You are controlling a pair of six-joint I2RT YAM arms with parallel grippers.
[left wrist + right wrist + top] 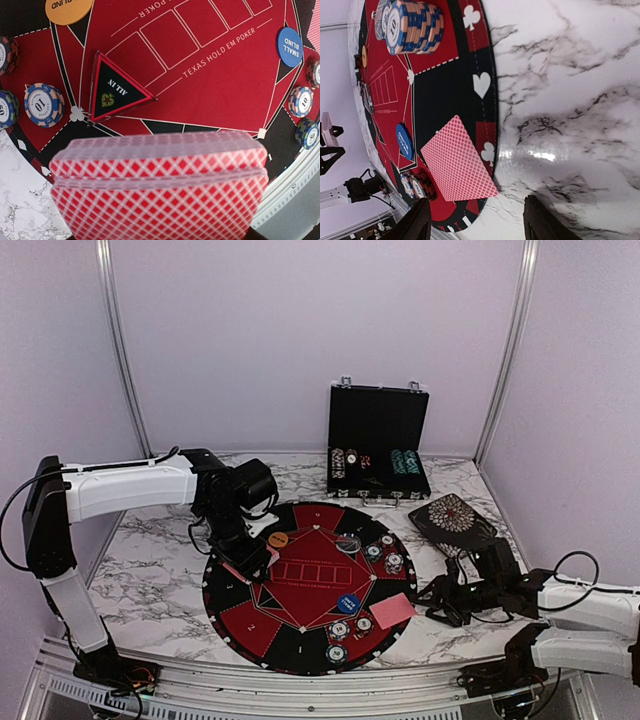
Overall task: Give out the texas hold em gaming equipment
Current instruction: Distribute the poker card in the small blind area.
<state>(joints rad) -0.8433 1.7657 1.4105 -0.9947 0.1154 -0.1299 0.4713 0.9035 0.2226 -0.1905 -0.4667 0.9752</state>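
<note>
- Right gripper (477, 212): jaws stand well apart, with nothing between them and nothing touched. Its dark fingers (420, 220) hang by the rim of the round red-and-black felt mat (445, 90), where it meets the white marble-patterned table (570, 100).
- Single red-backed playing card (457, 159): lies flat and face down on the mat, straight ahead of the right gripper and near it, within the line of the two fingers. Its long axis runs slantwise to the jaw line, and one corner reaches the mat's rim on the table side.
- Flat blue round disc (405, 142): just beside the card's far corner as this gripper sees it. I cannot tell whether they touch.
- Left gripper (243, 562): clamped on a thick deck of red-backed lattice-print cards (160, 185). The deck fills the near part of its wrist view and hides the fingers. It is held above the mat's edge.
- Ahead of the left gripper lies a black triangular marker with a red border (117, 90), on the mat beyond the deck.
- Relation that matters: the deck sits across the mat from the right gripper, well apart, while the single card lies directly in front of it. The right arm is much nearer that card.
- My read: this seat has its card. Any further deal must come off the deck, so either the free right gripper goes over to the left one or the left arm carries the deck round.
</note>
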